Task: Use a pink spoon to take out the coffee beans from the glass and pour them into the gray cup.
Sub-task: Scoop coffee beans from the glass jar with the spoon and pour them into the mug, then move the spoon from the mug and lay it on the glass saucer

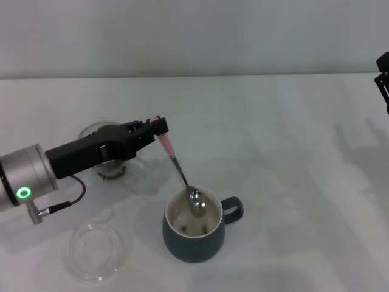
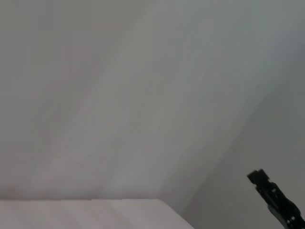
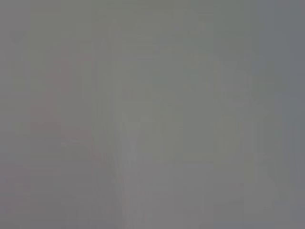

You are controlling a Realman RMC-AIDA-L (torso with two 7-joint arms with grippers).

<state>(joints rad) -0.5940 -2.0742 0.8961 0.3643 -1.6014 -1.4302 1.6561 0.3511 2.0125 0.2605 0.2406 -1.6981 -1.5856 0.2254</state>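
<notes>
In the head view my left gripper [image 1: 159, 126] is shut on the pale pink handle of the pink spoon [image 1: 180, 169]. The spoon slants down to the right, and its metal bowl sits inside the mouth of the gray cup [image 1: 194, 234]. A few dark coffee beans [image 1: 196, 229] lie on the cup's cream bottom. The glass [image 1: 112, 164] stands behind my left arm, mostly covered by it, with more beans showing low in it. My right gripper [image 1: 383, 82] is parked at the far right edge, also seen as a black tip [image 2: 276, 200] in the left wrist view.
A flat clear glass saucer [image 1: 97, 252] lies at the front left of the white table [image 1: 292, 182]. The cup's loop handle points right. The right wrist view shows only a featureless grey surface.
</notes>
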